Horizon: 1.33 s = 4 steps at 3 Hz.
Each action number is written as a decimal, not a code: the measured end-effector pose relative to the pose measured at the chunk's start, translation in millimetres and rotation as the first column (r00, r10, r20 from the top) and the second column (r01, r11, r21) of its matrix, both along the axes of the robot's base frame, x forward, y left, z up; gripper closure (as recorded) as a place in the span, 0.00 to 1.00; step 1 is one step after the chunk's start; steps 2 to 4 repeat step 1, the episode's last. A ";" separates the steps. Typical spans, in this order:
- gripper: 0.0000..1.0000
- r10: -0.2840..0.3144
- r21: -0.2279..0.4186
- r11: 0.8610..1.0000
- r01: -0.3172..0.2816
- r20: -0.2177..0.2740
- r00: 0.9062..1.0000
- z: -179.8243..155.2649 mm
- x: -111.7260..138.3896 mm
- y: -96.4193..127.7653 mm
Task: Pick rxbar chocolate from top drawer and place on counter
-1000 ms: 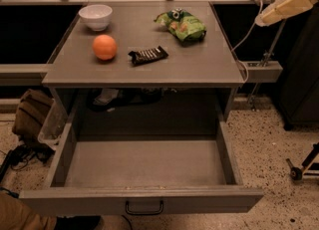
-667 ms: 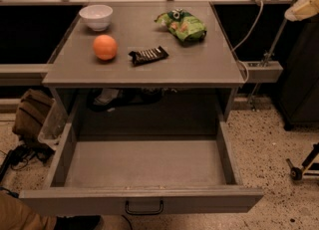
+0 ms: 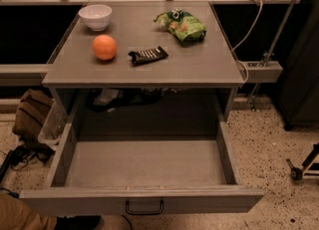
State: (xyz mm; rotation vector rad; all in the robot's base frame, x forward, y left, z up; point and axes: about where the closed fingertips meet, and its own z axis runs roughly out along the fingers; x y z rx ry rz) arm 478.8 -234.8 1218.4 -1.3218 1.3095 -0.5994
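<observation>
The rxbar chocolate, a flat black bar with pale lettering, lies on the grey counter, just right of the orange. The top drawer is pulled wide open below the counter, with nothing inside it; its dark handle faces the front. The gripper is out of view.
A white bowl stands at the counter's back left. A green snack bag lies at the back right. A white cable hangs past the counter's right edge. A brown bag sits on the speckled floor to the left.
The pale arm at the upper right has moved right and out of view. The objects on the counter and the drawer have not moved.
</observation>
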 end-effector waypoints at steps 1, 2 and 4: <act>0.00 0.007 -0.020 1.000 -0.007 0.008 1.000 6.8 -7.3 6.9; 0.00 0.007 -0.020 1.000 -0.007 0.008 1.000 6.8 -7.3 6.9; 0.00 0.007 -0.020 1.000 -0.007 0.008 1.000 6.8 -7.3 6.9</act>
